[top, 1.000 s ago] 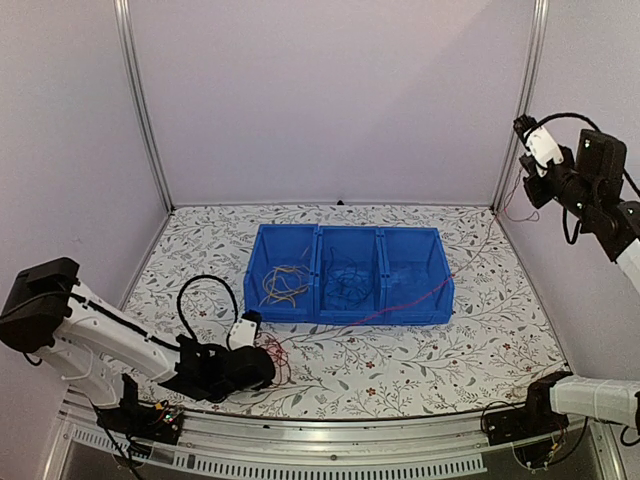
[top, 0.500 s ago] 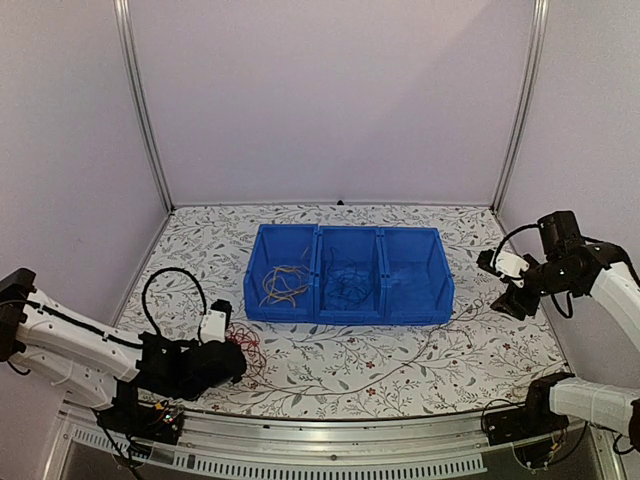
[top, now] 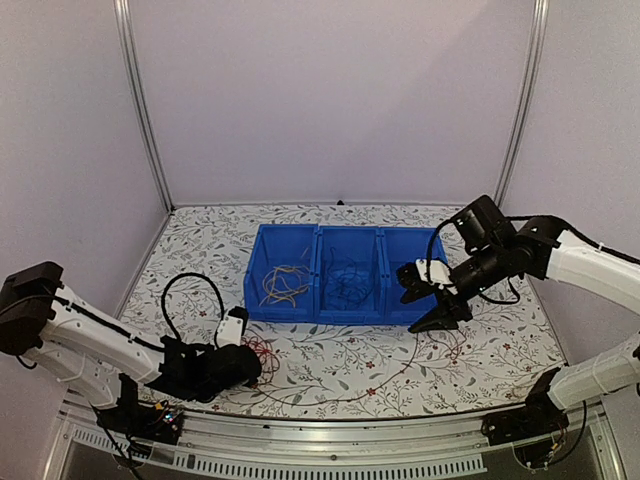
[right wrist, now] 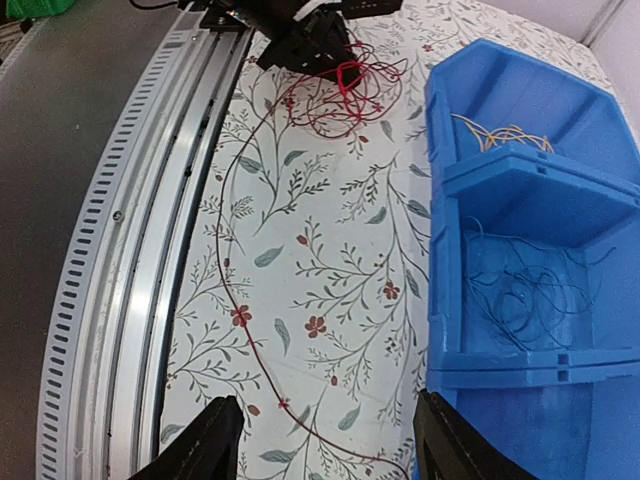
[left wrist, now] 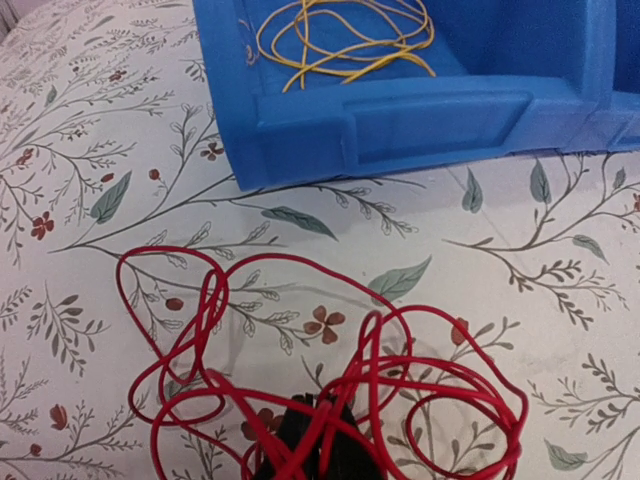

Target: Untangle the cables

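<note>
A tangle of red cable [left wrist: 330, 380] lies on the flowered table in front of the blue bin [top: 350, 312], and my left gripper [left wrist: 318, 440] is shut on it [top: 262, 355]. One long red strand [right wrist: 235, 300] trails from the tangle along the table's near edge towards the right arm. My right gripper [top: 420, 298] hovers in front of the bin's right end, open, with nothing between its fingers [right wrist: 200, 445]; the strand lies on the table below it. Yellow cables [top: 285, 283] sit in the bin's left compartment and dark blue cables [top: 348, 280] in the middle one.
A slotted aluminium rail [right wrist: 130, 250] runs along the table's near edge. The left arm's thick black cable [top: 190, 300] loops above the table beside the bin. Purple walls and metal posts [top: 140, 110] close in the table.
My right gripper came down from high on the right to the bin's right front and opened, letting go of the red strand, which now lies on the table. The left gripper stayed shut on the tangle.
</note>
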